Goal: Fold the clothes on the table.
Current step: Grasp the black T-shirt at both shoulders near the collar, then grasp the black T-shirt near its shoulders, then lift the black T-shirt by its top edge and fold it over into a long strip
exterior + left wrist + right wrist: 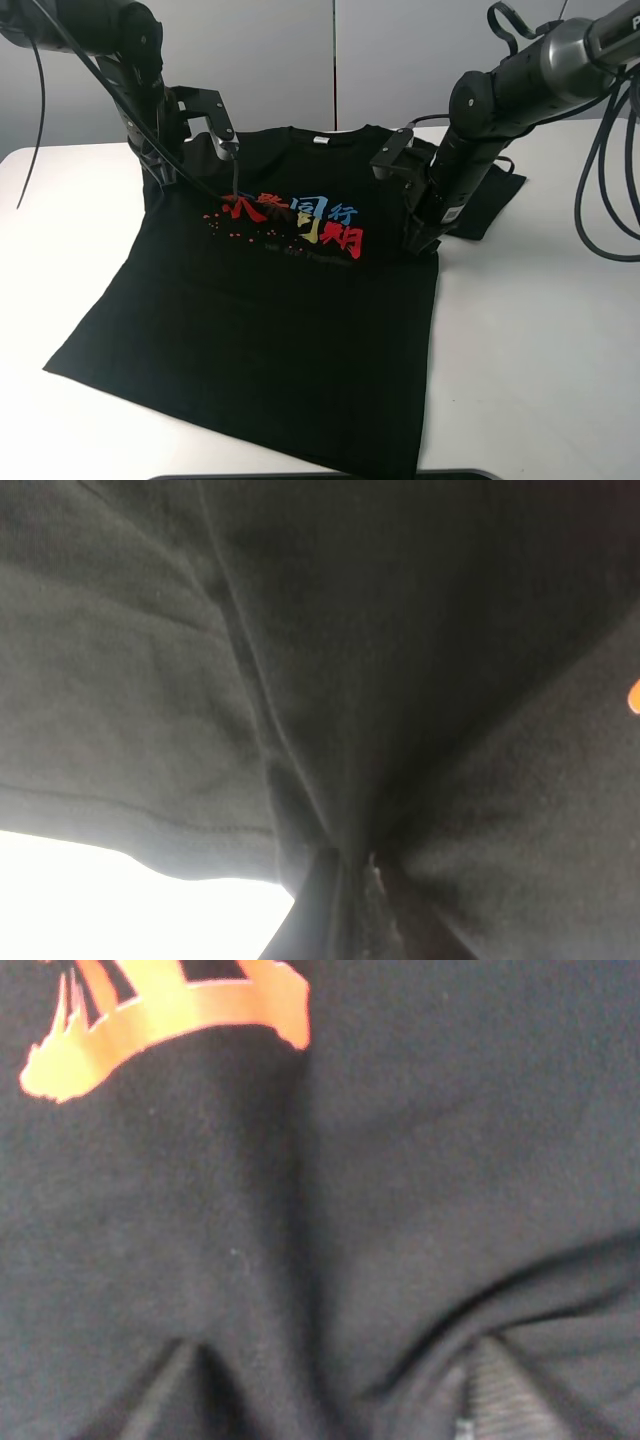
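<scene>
While one black T-shirt point(290, 300) lay spread on the table point(540, 350), collar far and hem near, the left gripper point(169, 170) was pinched closed on cloth at its own-side armpit. The right gripper point(416, 240) sat at the opposite armpit, not yet clamped. Count: two grippers, one shirt.

T-shirt point(270, 340): black, short-sleeved; lay front up and mostly flat on table point(540, 350), collar at far side, hem skewed toward near edge. Red, blue and yellow characters point(300, 222) across chest. One sleeve spread out at right. Table: white, smooth, rounded corners.
</scene>
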You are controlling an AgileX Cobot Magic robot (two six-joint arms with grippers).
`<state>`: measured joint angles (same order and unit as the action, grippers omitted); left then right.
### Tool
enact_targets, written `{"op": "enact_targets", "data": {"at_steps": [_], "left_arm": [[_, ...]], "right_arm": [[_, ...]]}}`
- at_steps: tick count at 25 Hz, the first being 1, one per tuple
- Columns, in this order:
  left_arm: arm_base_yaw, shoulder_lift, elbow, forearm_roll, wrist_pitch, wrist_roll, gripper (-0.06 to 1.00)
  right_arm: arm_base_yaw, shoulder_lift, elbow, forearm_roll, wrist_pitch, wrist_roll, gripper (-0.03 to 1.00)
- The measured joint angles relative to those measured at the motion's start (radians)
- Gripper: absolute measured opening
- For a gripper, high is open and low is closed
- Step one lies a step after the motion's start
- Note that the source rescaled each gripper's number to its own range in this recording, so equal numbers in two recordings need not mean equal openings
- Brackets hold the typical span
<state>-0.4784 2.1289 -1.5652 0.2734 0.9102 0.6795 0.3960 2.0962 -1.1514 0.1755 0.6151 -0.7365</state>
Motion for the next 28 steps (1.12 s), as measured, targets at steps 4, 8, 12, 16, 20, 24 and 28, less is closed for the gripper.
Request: {"op": "enact_targets", "data": {"at_steps": [4,8,12,16,20,24,28], "left_arm": [[0.000,0.000,0.000,0.000,0.000,0.000,0.00],[0.000,0.000,0.000,-0.003,-0.012,0.000,0.00],[0.000,0.000,0.000,-0.010,-0.021,-0.005,0.00],[0.000,0.000,0.000,-0.035,-0.052,-0.041,0.00],[0.000,0.000,0.000,-0.068,-0.067,-0.048,0.00],[0.000,-0.021,-0.008,-0.118,-0.094,-0.049,0.00],[0.000,-0.059,-0.056,-0.168,-0.139,-0.049,0.00]], "right_arm": [[0.006,0.000,-0.001,-0.049,0.048,0.046,0.05],[0.008,0.000,-0.002,-0.064,0.058,0.068,0.01],[0.008,-0.004,-0.002,-0.077,0.067,0.103,0.01],[0.008,-0.030,0.008,-0.155,0.069,0.168,0.01],[0.008,-0.104,0.016,-0.335,0.032,0.311,0.00],[0.008,-0.192,0.015,-0.548,-0.042,0.478,0.00],[0.008,-0.226,-0.007,-0.796,-0.054,0.684,0.00]]}}
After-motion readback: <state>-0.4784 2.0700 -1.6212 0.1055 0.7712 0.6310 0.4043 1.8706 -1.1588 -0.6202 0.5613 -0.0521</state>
